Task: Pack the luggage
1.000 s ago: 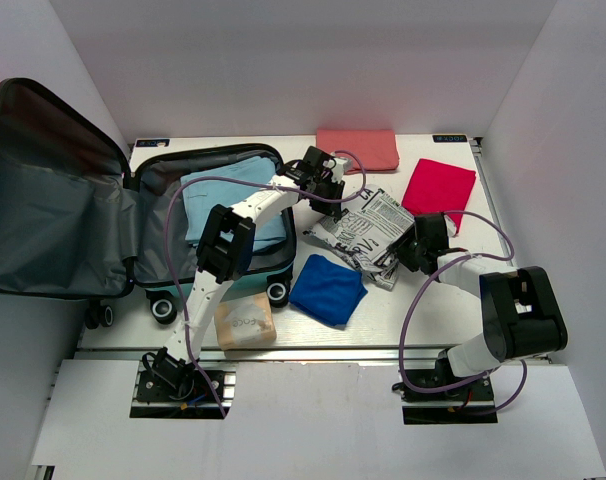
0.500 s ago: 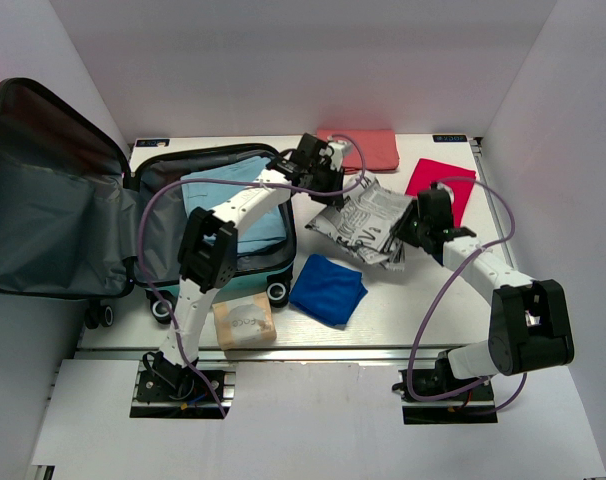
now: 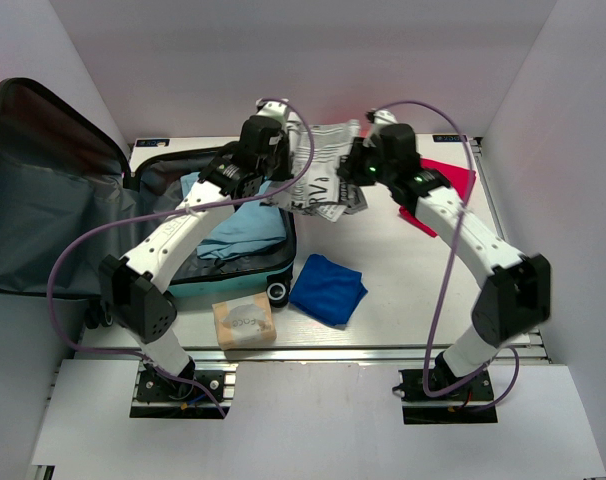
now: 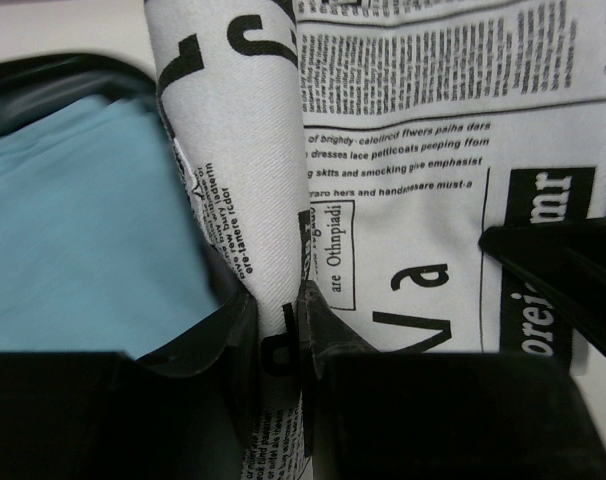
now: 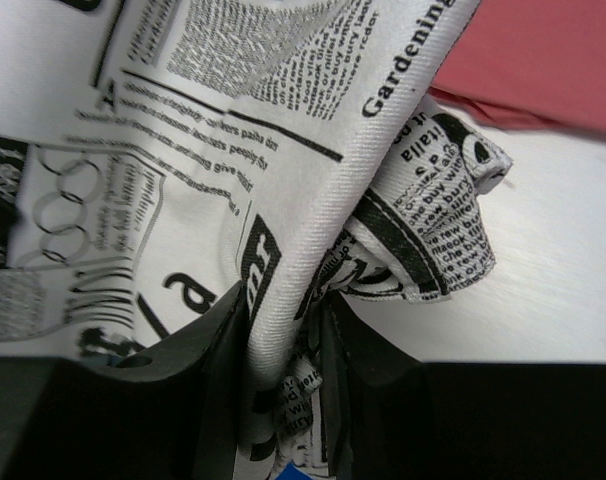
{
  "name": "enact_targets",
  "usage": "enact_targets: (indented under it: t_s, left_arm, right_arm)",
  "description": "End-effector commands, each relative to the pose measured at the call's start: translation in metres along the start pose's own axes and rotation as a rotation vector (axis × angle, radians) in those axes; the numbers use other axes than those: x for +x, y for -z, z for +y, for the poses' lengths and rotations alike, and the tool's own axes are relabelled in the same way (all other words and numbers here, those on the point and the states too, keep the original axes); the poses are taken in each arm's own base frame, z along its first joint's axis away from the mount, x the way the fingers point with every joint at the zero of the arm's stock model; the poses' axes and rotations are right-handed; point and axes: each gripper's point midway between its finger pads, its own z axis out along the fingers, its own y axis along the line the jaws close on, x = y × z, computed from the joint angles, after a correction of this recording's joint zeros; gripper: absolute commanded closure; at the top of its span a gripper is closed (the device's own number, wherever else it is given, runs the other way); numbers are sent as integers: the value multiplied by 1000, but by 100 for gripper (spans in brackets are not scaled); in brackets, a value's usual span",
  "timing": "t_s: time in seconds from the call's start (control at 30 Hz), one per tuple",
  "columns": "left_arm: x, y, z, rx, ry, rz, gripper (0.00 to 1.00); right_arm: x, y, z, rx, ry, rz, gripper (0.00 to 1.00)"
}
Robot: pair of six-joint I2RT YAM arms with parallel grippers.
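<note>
The newspaper-print cloth (image 4: pixel 403 150) carries the only legible writing. In the left wrist view it shows small lines reading "dresses lace petticoats peeping from" and "and smocking give emphasist", a boxed "Othnpiadi", and large letters "Va" and "mr". In the right wrist view the same cloth shows a bold "Gardenine" and a small "italia", while the print on the tan box (image 3: pixel 244 322) on the worktop (image 3: pixel 423 290) is too small to read.
</note>
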Motion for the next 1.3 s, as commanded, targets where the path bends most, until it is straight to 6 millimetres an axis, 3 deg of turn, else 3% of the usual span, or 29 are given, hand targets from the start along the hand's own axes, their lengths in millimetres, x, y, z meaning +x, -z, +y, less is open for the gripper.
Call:
enact_targets:
  t_s: [0.0, 0.03, 0.07, 0.1, 0.13, 0.23, 0.3, 0.37, 0.57, 0.63, 0.8, 0.97, 1.07, 1.27]
  left_arm:
    - [2, 26, 45, -220, 66, -46, 100]
    - [2, 32, 56, -280, 71, -62, 100]
    - [7, 36, 63, -309, 78, -59, 100]
    - [17, 40, 77, -355, 85, -48, 100]
    - [15, 50, 87, -388, 99, -68, 100]
    - [34, 67, 119, -519, 123, -59, 100]
    - [38, 76, 139, -586, 141, -75, 100]
    - [44, 82, 158, -630, 147, -90, 100]
    - [39, 78, 187, -651, 82, -126, 100]
    - [39, 73, 196, -651, 86, -115, 100]
    - [64, 60, 213, -652, 107, -46, 100]
    - [80, 61, 237, -693, 143, -8, 100]
    - [86, 57, 235, -663, 171, 12, 100]
    - [110, 45, 251, -691, 193, 76, 100]
  right_arm:
    - [-25, -16, 74, -206, 133, -22, 100]
    - [-11, -35, 82, -216, 144, 23, 100]
    - [-9, -41, 87, -222, 161, 45, 100]
    - [-26, -44, 101, -241, 173, 10, 100]
    - [-7, -62, 114, -260, 191, 55, 100]
    - [-1, -85, 140, -289, 227, 71, 100]
    - [13, -98, 148, -290, 238, 101, 100]
    - [14, -105, 159, -285, 248, 88, 100]
    - [22, -128, 172, -250, 225, 63, 100]
    - [26, -136, 165, -196, 195, 67, 100]
    - [41, -146, 155, -149, 176, 93, 100]
    - [65, -157, 147, -132, 151, 155, 100]
    - [80, -163, 146, -146, 142, 194, 100]
    - [87, -173, 138, -116, 140, 202, 100]
